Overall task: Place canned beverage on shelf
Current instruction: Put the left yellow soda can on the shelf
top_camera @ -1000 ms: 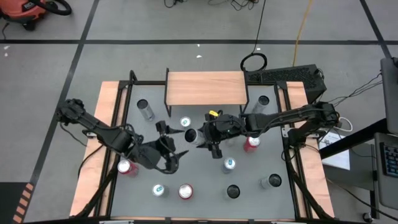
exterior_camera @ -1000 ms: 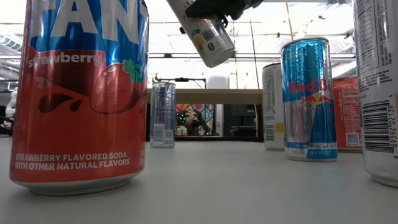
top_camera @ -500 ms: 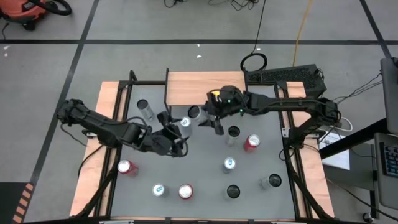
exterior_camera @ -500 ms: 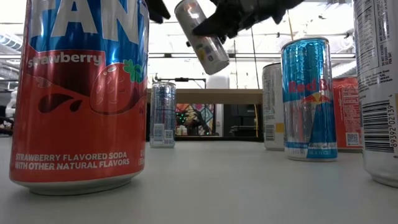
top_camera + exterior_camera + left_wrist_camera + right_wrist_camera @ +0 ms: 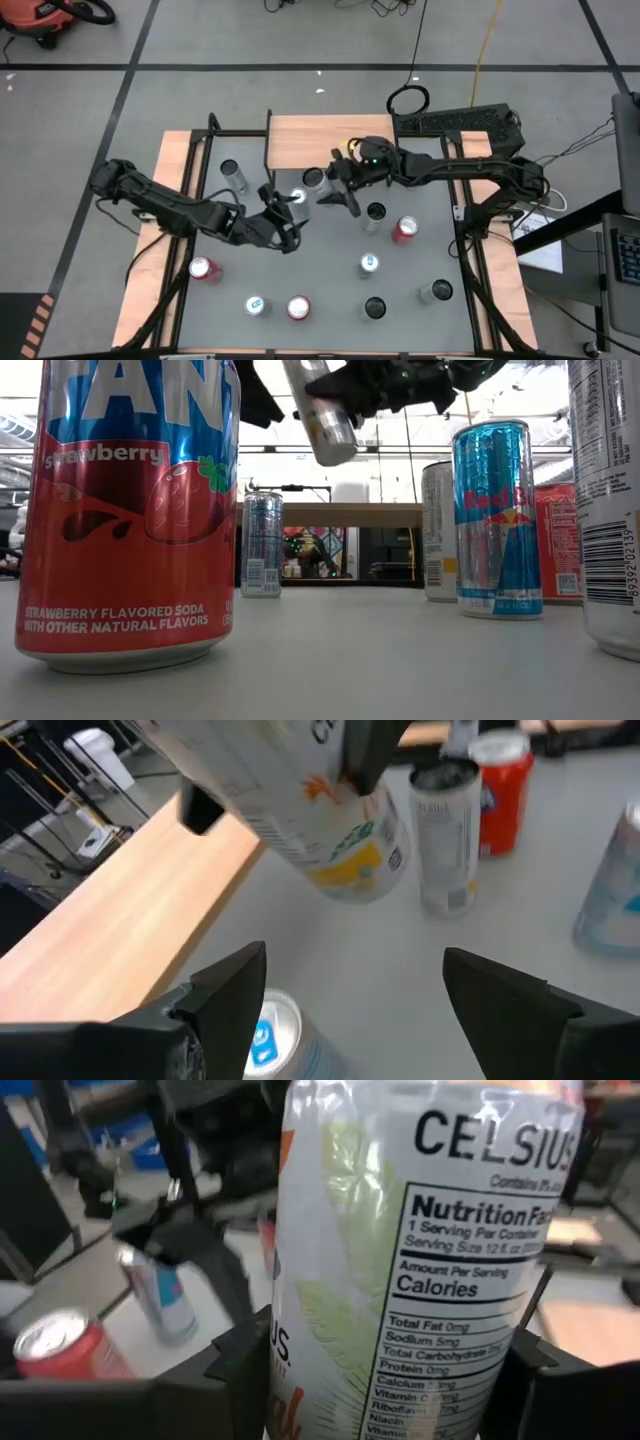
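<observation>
Our right gripper [image 5: 335,186] clamps the Celsius can [image 5: 314,180], tilted, just before the shelf [image 5: 330,140]. We should level it first. Left gripper [image 5: 287,203] gapes beside, empty.

Two dark jointed arms; right claw [image 5: 338,190] yellow-tagged, green-lit.

I hold a glossy white metal Celsius can [image 5: 420,1270]. My fingers [image 5: 225,995] look matt black plastic. The shelf [image 5: 330,141] top is smooth pale wood; the table [image 5: 330,290] is matt grey.
</observation>
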Motion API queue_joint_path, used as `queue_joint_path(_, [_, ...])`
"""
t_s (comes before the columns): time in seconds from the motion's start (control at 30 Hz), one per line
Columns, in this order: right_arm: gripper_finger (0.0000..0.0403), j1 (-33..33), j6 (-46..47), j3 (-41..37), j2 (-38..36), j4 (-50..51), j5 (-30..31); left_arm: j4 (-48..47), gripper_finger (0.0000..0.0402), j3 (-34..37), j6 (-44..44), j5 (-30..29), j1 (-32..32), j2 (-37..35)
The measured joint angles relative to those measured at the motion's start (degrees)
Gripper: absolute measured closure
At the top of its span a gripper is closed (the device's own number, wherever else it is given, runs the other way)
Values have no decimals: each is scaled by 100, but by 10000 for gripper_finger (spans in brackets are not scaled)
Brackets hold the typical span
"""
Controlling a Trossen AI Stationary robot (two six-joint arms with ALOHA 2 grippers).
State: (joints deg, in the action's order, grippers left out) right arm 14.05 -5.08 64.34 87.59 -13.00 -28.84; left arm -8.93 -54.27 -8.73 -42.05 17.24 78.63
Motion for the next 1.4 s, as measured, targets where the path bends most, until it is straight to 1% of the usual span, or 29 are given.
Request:
queue_joint_path(0.17, [183,19,99,0,0,-677,27,676,103,94,-770,-32,-116,-2])
queue_joint_path(0.27, [183,9,238,-43,-2,-1131,14,742,103,91,-839,-36,-183,-7])
queue_joint_path(0.37, [183,-43,452,-245,-7,-1656,11,751,103,226,-848,-15,-232,-7])
queue_joint_path(0.57, [183,-192,944,-669,-7,-2464,19,1263,103,662,-1041,40,-105,-3])
queue_joint_path(0.63, [183,-264,1003,-750,-7,-2601,72,1591,103,762,-998,107,-20,-2])
queue_joint_path(0.73, [183,-428,877,-854,-9,-2743,508,2173,103,874,-784,153,79,-2])
queue_joint_path(0.8, [183,-534,792,-883,-7,-2805,784,2339,102,875,-699,256,123,-2])
queue_joint_path(0.87, [183,-635,731,-883,-7,-2902,924,2429,97,875,-685,309,126,-2])
queue_joint_path(1.1, [183,-867,430,-883,-7,-2919,967,2575,50,875,-689,270,38,-2])
queue_joint_path(1.2, [183,-933,271,-883,-7,-2939,1239,2710,34,875,-572,398,36,-2])
queue_joint_path(1.3, [183,-963,157,-883,-2,-3014,1268,2895,30,875,-314,556,40,-2])
queue_joint_path(1.4, [183,-971,139,-883,-2,-3142,1248,3221,30,875,75,559,36,-2])
